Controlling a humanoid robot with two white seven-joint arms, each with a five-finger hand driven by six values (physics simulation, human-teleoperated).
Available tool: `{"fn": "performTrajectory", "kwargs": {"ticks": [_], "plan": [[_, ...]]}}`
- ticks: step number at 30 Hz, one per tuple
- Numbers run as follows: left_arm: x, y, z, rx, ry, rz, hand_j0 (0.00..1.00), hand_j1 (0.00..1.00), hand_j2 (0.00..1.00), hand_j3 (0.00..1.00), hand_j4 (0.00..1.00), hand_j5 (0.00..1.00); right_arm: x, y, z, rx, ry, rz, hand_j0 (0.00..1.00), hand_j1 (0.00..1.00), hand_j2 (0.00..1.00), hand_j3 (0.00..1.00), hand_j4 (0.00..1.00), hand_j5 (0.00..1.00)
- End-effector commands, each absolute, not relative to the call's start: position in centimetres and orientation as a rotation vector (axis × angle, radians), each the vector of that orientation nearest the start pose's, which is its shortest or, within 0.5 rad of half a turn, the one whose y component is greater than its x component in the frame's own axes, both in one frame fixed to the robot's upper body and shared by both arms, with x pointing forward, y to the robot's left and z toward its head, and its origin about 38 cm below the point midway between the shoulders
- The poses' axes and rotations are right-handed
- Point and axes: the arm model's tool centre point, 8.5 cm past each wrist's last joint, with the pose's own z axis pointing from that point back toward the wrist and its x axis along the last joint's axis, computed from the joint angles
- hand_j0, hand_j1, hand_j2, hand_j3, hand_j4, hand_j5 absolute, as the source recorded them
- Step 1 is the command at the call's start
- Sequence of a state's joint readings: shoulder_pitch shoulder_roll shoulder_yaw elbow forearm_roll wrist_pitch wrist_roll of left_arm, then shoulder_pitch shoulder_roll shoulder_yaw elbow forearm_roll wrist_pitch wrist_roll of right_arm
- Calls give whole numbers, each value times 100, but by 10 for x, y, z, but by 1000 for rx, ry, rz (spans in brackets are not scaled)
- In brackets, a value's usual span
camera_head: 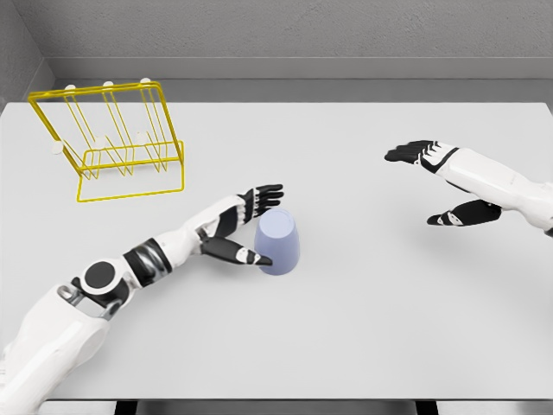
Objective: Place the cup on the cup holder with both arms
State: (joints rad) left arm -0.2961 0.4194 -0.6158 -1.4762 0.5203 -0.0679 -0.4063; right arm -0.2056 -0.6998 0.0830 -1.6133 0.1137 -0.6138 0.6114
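A pale blue cup [278, 241] stands upside down on the white table [363, 328], a little left of the middle. My left hand [256, 226] is against its left side, fingers spread behind the cup and thumb [244, 253] touching its front lower edge, not closed around it. The yellow wire cup holder [112, 143] with white-tipped pegs stands at the back left of the table, well apart from the cup. My right hand [436, 181] hovers open at the right, fingers [410, 153] stretched toward the left, far from the cup.
A grey wall runs behind the table's far edge [276, 102]. The table's front edge lies at the bottom of the view.
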Motion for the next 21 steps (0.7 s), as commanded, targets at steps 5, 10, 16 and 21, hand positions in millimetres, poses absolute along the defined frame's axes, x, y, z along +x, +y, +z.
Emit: {"fn": "performTrajectory", "kwargs": {"ticks": [5,10,16,21], "plan": [[379,151,81,-694,-1407,-758,100,100,100,100,100,100,374,-335,216,-220,-1763,1605,100,100,100,100,100,100],[379,146,81,-705,-1411,-753,100,100,100,100,100,100,374,-335,215,-219,-1764,1604,100,100,100,100,100,100],[378,147,77,-701,-1400,-748,100,100,100,100,100,100,373,-335,215,-218,-1763,1603,100,100,100,100,100,100],[378,147,74,-699,-1393,-741,100,100,100,100,100,100,373,-335,215,-216,-1764,1602,100,100,100,100,100,100]]}}
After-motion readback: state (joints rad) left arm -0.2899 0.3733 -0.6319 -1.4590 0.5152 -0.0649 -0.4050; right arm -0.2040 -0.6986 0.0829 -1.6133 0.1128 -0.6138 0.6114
